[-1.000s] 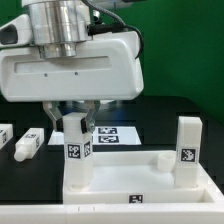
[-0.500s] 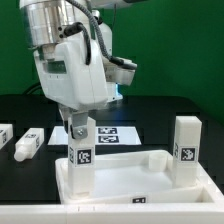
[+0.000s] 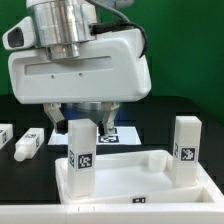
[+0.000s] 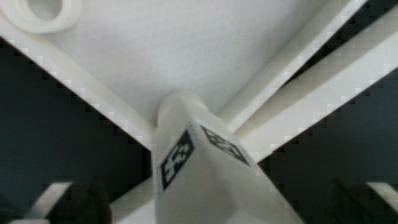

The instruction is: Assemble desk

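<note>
I am working through the leg-fitting step. Two legs are standing in the panel and two are lying loose, so I judge the job to be about half done.

Nearest the camera, the white panel [image 3: 130,178] is lying flat along the near edge of the black desk [image 3: 175,112]. In its corner on the exterior view's left, one leg [image 3: 80,150] is standing upright in its socket. I cannot tell whether it is seated fully down.

My claw [image 3: 86,123] is hanging straight over that leg's top, released. The jaws are standing wide, one on either side of the leg. In the wrist view the leg is rising up the middle with a clear gap beside it. I am gripping nothing and, as far as I can see, touching nothing.

At the panel's corner on the exterior view's right, the second leg [image 3: 186,142] is also standing upright. Further back, toward the desk's edge on the exterior view's left, a loose leg [image 3: 28,143] is lying on its side, with another loose leg [image 3: 4,134] showing only in part. The marker board [image 3: 112,134] is lying behind the panel.

The next move, I reckon, is calling for closing the jaws on the upright leg again to turn it further. After that comes a reach across to the loose leg, jaws wide until they are straddling its long sides.
</note>
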`<act>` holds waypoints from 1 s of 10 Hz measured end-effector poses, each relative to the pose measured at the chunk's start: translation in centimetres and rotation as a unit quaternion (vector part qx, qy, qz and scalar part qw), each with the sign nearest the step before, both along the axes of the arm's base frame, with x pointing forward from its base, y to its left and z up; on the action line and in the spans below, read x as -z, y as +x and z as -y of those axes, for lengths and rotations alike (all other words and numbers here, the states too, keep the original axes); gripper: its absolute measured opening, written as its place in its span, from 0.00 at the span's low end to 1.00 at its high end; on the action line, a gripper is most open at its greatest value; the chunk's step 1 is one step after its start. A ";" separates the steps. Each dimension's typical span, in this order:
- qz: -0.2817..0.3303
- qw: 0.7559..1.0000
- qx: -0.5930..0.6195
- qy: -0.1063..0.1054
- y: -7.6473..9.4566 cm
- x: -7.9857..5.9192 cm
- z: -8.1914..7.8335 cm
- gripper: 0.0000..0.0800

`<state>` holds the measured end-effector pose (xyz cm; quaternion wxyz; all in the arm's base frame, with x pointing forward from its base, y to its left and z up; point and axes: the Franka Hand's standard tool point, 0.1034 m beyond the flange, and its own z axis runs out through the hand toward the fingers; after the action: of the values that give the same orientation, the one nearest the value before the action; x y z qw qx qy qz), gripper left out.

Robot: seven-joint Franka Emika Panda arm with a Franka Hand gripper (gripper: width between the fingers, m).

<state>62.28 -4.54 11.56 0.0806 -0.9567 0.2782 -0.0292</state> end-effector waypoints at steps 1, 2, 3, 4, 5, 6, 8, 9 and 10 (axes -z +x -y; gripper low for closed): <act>0.005 0.999 -0.036 -0.004 0.0 0.0 0.1 0.79; 0.008 0.998 -0.063 -0.007 0.0 0.0 0.1 0.81; 0.015 0.994 -0.108 -0.012 0.0 0.0 0.1 0.81; 0.018 0.976 -0.215 -0.031 0.1 0.0 0.1 0.81; 0.018 0.958 -0.283 -0.040 0.5 0.1 0.0 0.81; 0.018 0.960 -0.278 -0.039 0.7 0.2 -0.2 0.81; 0.017 0.962 -0.270 -0.038 0.6 0.3 -0.1 0.65; 0.016 0.965 -0.260 -0.036 0.6 0.3 -0.2 0.48; 0.009 0.978 -0.207 -0.035 0.6 0.3 0.2 0.37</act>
<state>62.87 -4.76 11.27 0.0540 -0.9954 0.0727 -0.0304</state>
